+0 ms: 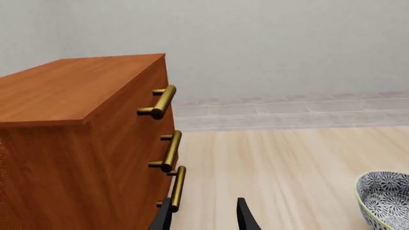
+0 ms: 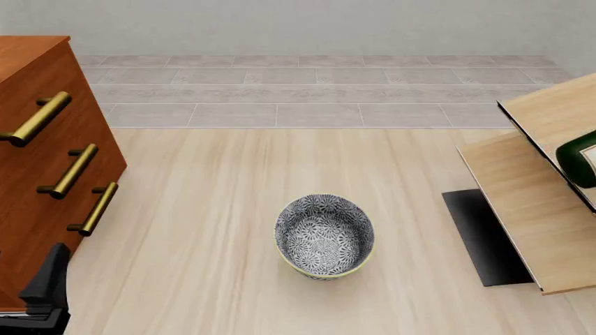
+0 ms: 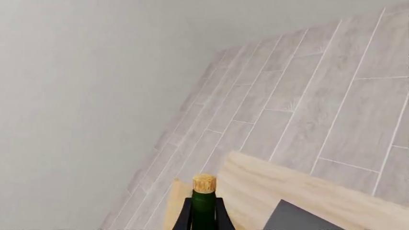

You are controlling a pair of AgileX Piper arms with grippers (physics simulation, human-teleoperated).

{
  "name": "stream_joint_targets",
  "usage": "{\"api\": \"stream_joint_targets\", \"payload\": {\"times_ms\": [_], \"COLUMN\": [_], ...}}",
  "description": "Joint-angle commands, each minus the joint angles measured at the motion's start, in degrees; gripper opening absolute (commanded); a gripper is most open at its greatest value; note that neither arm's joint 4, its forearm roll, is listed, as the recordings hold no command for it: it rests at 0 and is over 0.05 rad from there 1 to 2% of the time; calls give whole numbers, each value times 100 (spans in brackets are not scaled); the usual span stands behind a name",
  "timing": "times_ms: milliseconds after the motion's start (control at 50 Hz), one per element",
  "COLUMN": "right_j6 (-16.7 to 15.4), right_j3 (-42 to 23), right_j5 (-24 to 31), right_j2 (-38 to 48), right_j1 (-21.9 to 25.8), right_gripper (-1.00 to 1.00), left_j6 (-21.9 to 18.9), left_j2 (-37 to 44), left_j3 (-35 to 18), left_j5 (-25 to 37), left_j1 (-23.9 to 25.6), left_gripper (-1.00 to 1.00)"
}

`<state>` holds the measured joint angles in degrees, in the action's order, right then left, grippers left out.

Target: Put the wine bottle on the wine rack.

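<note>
Wine bottle first: in the right wrist view its slim green neck and tan cork stand between the two dark fingers of the right gripper, which press against the neck on both sides, so that gripper grips the bottle; everything below the neck is cut off by the picture's edge. In the front view only a dark green curve with a bit of white label shows at the right edge, lying against the slanted pale panels of the wine rack; the right arm itself is out of that picture. Whether the bottle rests fully on the rack cannot be made out. The rack's black base is partly covered by the lower panel.

The left gripper shows only its two dark fingertips, held apart with nothing between them, near the brass handles of the reddish-brown drawer cabinet. A patterned bowl sits on the table mid-way between cabinet and rack.
</note>
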<state>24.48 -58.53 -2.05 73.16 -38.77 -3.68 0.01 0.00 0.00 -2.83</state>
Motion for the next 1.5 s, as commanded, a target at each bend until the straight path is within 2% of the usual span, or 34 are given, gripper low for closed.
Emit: {"api": "stream_joint_targets", "payload": {"times_ms": [20, 280, 300, 720, 1500], "right_j6": [-9, 83, 53, 82, 39], "right_j3": [-13, 24, 10, 7, -139], "right_j5": [183, 179, 191, 201, 568], "right_j2": [171, 203, 200, 168, -263], "right_j1": [7, -39, -48, -136, -310], "right_gripper": [-100, -100, 100, 100, 100], "left_j6": [12, 7, 6, -3, 10], "left_j2": [0, 0, 0, 0, 0], "left_j3": [0, 0, 0, 0, 0], "left_j5": [25, -4, -3, -6, -8], "left_j1": [-17, 1, 4, 18, 47], "left_gripper": [100, 100, 100, 100, 100]}}
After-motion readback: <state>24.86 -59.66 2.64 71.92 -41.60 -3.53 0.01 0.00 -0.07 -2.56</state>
